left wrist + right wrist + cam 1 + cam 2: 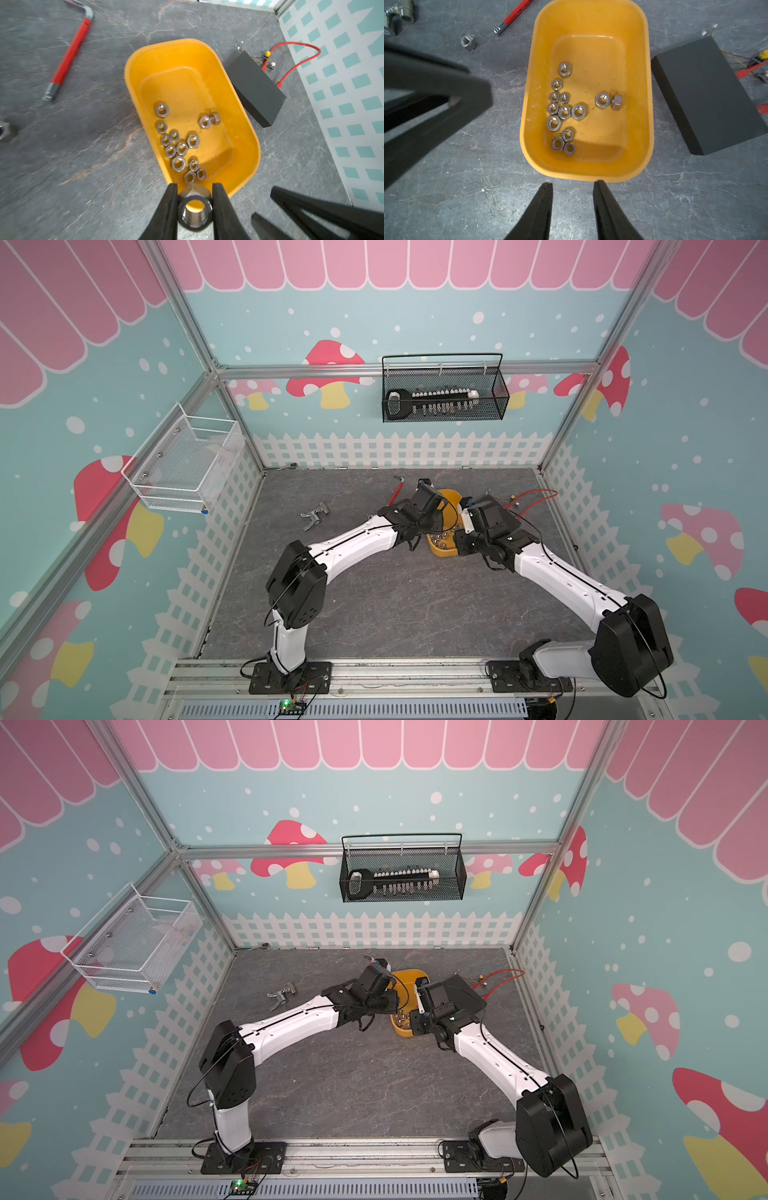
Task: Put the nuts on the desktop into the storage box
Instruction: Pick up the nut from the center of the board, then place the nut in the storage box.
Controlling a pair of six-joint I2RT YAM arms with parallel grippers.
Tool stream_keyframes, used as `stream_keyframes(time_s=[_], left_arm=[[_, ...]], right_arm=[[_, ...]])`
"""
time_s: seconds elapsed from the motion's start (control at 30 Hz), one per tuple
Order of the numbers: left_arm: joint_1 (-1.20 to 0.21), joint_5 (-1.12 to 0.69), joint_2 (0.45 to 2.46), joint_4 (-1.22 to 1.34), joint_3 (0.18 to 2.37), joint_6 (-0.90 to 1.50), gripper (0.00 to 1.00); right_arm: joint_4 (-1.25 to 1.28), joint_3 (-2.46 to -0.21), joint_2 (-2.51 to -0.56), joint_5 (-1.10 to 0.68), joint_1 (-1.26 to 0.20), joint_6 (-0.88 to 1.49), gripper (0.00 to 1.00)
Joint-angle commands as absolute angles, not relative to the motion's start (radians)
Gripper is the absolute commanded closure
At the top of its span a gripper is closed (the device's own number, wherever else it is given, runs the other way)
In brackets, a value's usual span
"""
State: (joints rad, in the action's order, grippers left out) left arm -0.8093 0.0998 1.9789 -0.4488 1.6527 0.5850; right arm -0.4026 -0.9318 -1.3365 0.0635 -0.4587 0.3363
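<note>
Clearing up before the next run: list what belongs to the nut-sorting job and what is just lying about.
Job: storage box; nuts inside it; held nut in the left fingers; loose nut on the desktop.
Lying about: red-handled wrench; black block; red cable; metal fitting.

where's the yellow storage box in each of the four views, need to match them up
In a top view: storage box right of centre, only its two ends showing.
In a top view: the box just right of centre, again only its ends showing.
Left wrist: centre of the picture, whole box.
Right wrist: upper centre, nearly the whole box.
Shared landmark: the nuts clustered inside it.
</note>
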Motion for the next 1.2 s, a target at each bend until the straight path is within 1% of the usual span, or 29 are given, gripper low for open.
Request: stream_keyframes(time_s=[0.0, 0.13, 0.23, 0.3, 0.37, 0.43, 0.53, 0.67, 0.77, 0.83, 0.87, 0.9, 0.93, 0.97, 1.0, 1.07, 1.17], left_arm=[[-0.82, 0.025, 2.091, -0.46, 1.702, 0.551, 1.0], [-0.83, 0.028, 2.17, -0.46, 1.757, 0.558, 1.0], [-0.83, 0.046, 2.191, -0.46, 1.78, 0.567, 0.99], [-0.83, 0.051, 2.191, -0.46, 1.791, 0.569, 0.9], [-0.83, 0.058, 2.19, -0.461, 1.802, 0.568, 0.74], [-0.831, 0.061, 2.19, -0.461, 1.811, 0.563, 0.65], [-0.831, 0.061, 2.187, -0.462, 1.818, 0.56, 0.59], [-0.831, 0.062, 2.185, -0.462, 1.829, 0.557, 0.54], [-0.831, 0.091, 2.177, -0.474, 1.838, 0.549, 0.53], [-0.83, 0.135, 2.161, -0.49, 1.853, 0.537, 0.53], [-0.826, 0.187, 2.149, -0.503, 1.866, 0.529, 0.52], [-0.822, 0.22, 2.139, -0.519, 1.876, 0.526, 0.48], [-0.812, 0.262, 2.125, -0.54, 1.89, 0.526, 0.42], [-0.795, 0.297, 2.11, -0.563, 1.899, 0.53, 0.33], [-0.776, 0.316, 2.097, -0.582, 1.904, 0.534, 0.27], [-0.719, 0.316, 2.064, -0.607, 1.9, 0.539, 0.24], [-0.624, 0.271, 2.034, -0.632, 1.873, 0.543, 0.24]], right_arm=[[-0.394, -0.893, -1.282, 0.05, -0.454, 0.321, 0.61], [-0.395, -0.867, -1.236, 0.043, -0.451, 0.319, 0.61], [-0.404, -0.86, -1.214, 0.027, -0.451, 0.312, 0.59], [-0.413, -0.857, -1.202, 0.018, -0.45, 0.306, 0.57], [-0.422, -0.855, -1.194, 0.01, -0.449, 0.298, 0.55], [-0.427, -0.851, -1.183, 0.002, -0.45, 0.29, 0.53], [-0.434, -0.846, -1.165, -0.006, -0.45, 0.278, 0.52], [-0.439, -0.847, -1.143, -0.018, -0.449, 0.264, 0.51], [-0.442, -0.849, -1.13, -0.031, -0.449, 0.253, 0.51], [-0.442, -0.848, -1.123, -0.055, -0.45, 0.235, 0.51], [-0.442, -0.85, -1.121, -0.075, -0.451, 0.222, 0.51], [-0.442, -0.851, -1.121, -0.094, -0.451, 0.209, 0.51], [-0.442, -0.851, -1.121, -0.115, -0.451, 0.196, 0.51], [-0.443, -0.854, -1.124, -0.139, -0.451, 0.18, 0.51], [-0.439, -0.853, -1.127, -0.161, -0.451, 0.17, 0.51], [-0.418, -0.851, -1.136, -0.209, -0.452, 0.149, 0.51], [-0.363, -0.848, -1.163, -0.251, -0.46, 0.159, 0.51]])
